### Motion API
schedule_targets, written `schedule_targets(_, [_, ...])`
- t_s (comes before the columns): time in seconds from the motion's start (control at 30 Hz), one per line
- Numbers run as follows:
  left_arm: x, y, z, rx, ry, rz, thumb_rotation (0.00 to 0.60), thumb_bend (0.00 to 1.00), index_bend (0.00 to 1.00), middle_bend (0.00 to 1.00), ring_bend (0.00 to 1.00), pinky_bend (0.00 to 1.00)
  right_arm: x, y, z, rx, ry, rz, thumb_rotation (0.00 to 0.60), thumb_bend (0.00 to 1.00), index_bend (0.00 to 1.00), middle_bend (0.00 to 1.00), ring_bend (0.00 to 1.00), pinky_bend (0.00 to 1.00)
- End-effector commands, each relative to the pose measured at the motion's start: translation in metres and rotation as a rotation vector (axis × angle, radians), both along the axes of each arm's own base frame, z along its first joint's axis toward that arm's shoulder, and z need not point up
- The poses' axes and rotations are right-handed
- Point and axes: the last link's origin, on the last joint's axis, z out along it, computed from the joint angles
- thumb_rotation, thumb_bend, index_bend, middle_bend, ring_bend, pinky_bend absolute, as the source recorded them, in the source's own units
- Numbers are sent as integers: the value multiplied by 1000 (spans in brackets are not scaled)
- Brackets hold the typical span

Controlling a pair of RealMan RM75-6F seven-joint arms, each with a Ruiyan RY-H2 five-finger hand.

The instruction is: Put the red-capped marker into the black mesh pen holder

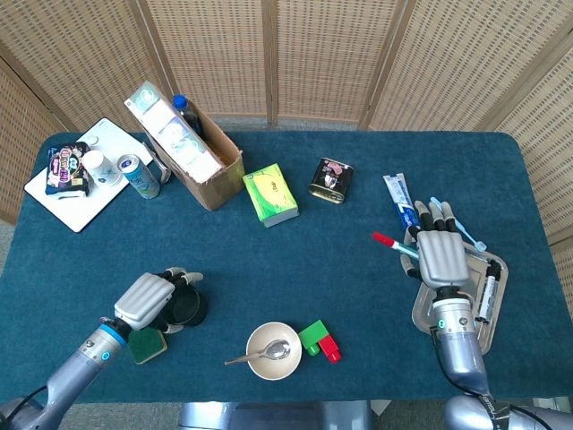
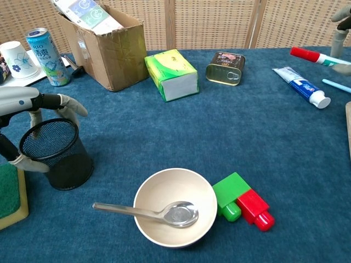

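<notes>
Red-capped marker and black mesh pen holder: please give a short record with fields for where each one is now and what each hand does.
marker: red-capped marker held above the table by the right hand, cap pointing to the robot's left
holder: black mesh pen holder upright on the blue cloth, nothing seen inside
left hand: left hand at the holder, fingers around its rim
beside holder: green sponge
task state: marker not yet in holder
</notes>
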Motion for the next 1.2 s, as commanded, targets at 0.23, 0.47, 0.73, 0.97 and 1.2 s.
schedule_targets(0.23, [26, 10, -3, 18, -24, -12, 600, 176, 258, 431, 381, 579, -5, -2, 6, -13, 1, -13, 600, 418, 543, 26, 0, 19])
schedule_targets(0.47, [67, 33, -8, 60, -113, -75, 600, 175, 266, 436, 385, 588, -9, -4, 10, -24, 1, -24, 600, 439, 544, 26, 0, 19])
schedule_targets(0.73, [118, 61, -35, 28, -143, -116, 600, 171, 267, 442, 385, 588, -13, -7, 16, -36, 1, -36, 600, 439, 545, 26, 0, 19])
schedule_targets(0.97, [161, 78, -65, -1, -142, -110, 600, 168, 281, 446, 385, 585, -16, -8, 23, -47, 0, -39, 600, 449, 546, 26, 0, 19])
schedule_targets(1.2, [178, 78, -97, -7, -104, -93, 600, 166, 286, 440, 365, 578, -23, -10, 32, -58, 0, -52, 600, 450, 545, 26, 0, 19])
